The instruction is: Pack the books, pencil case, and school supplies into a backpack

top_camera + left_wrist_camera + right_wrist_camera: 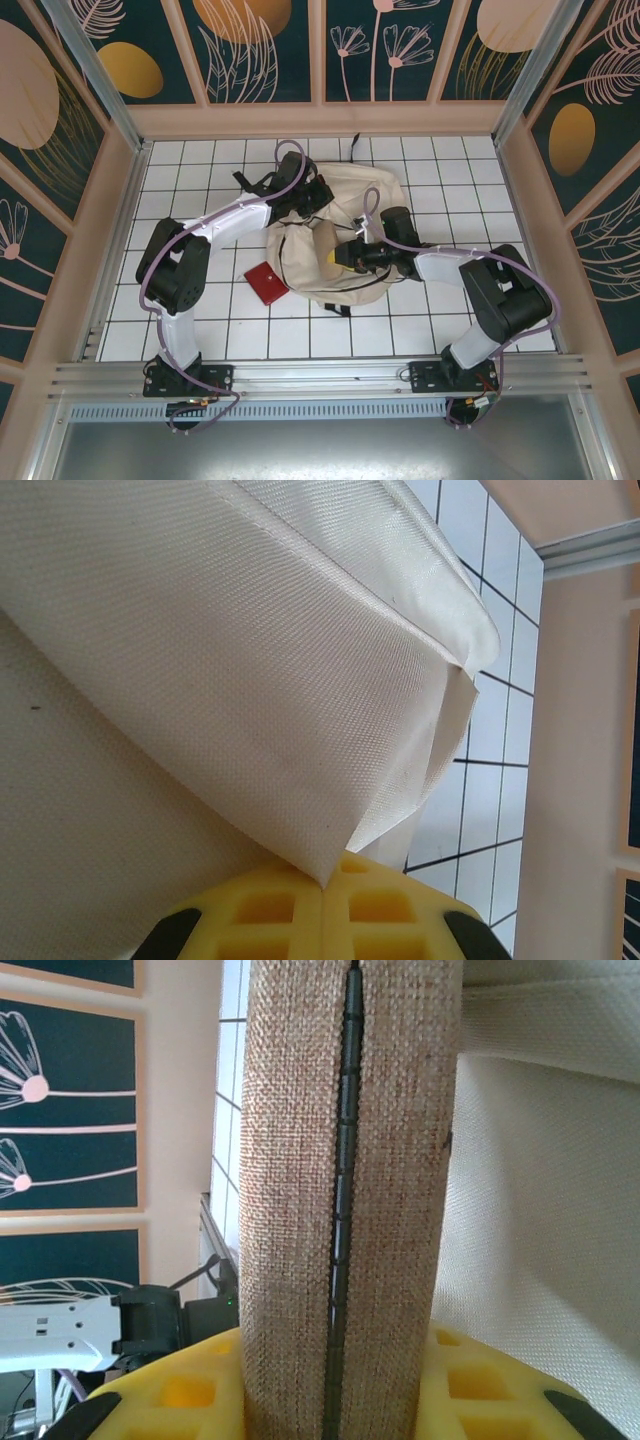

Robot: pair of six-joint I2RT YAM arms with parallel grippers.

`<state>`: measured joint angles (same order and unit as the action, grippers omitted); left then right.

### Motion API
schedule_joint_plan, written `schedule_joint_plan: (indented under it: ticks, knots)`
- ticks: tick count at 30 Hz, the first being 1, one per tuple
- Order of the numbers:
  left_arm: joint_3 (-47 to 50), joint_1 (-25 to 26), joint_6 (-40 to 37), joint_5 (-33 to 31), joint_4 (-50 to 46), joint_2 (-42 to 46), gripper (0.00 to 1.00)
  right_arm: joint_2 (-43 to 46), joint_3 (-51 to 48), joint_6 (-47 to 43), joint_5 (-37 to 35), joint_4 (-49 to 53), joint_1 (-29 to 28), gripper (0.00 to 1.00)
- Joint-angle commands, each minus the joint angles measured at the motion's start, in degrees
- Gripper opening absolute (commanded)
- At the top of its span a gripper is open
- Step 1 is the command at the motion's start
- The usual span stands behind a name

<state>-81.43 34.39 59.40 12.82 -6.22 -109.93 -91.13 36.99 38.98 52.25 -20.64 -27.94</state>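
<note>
tan woven roll-shaped pencil case [340,1210], judged soft and light, is clamped at mid-length by the right gripper [335,1400] over the cream fabric backpack [300,265], whose limp flap is pinched by the left gripper [323,892]

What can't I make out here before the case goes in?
- Backpack inside: top view, covered by its own fabric and both arms.
- Pencil case ends: right wrist view, cut off by the top and bottom edges.
- Red square marking: top view, too small.
- Left end effector grip depth: left wrist view, cut off by the bottom edge.
</note>
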Motion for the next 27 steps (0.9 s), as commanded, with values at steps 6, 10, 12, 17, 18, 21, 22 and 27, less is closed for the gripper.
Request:
schedule_joint_plan:
  ticks: [6,10,12,17,18,21,22,27]
  knots:
    - [-4.0,0.6,-3.4,2.4,0.9,-0.4,0.04,-0.8,2.4,-1.2,5.1,-4.3,-0.8,0.16]
    - [-4.3,0.6,-10.5,-4.7,-5.4,0.9,0.32,1.3,2.1,-4.2,0.1,2.6,-0.1,0.16]
    - [-3.7,0.6,-13.7,-6.6,-7.9,1.4,0.43,3.2,1.2,-5.7,-1.6,6.0,0.3,0.16]
    - [-1.3,0.8,-16.8,-7.2,-10.7,2.0,0.53,7.8,-1.2,-7.4,-3.4,11.1,1.0,0.16]
    - [-1.0,1.0,-16.9,-7.6,-11.1,2.0,0.53,8.3,-1.5,-7.5,-3.7,11.8,1.1,0.16]
    - [-1.2,1.7,-18.1,-8.7,-11.9,1.4,0.49,9.4,-2.1,-7.3,-4.1,12.6,1.1,0.16]
    - [-1.6,1.8,-18.6,-8.3,-11.9,1.0,0.45,9.6,-2.3,-7.2,-4.0,12.7,1.1,0.16]
    - [-4.3,2.7,-19.4,-5.9,-11.8,-1.5,0.37,9.7,-2.7,-6.9,-4.2,12.4,0.9,0.16]
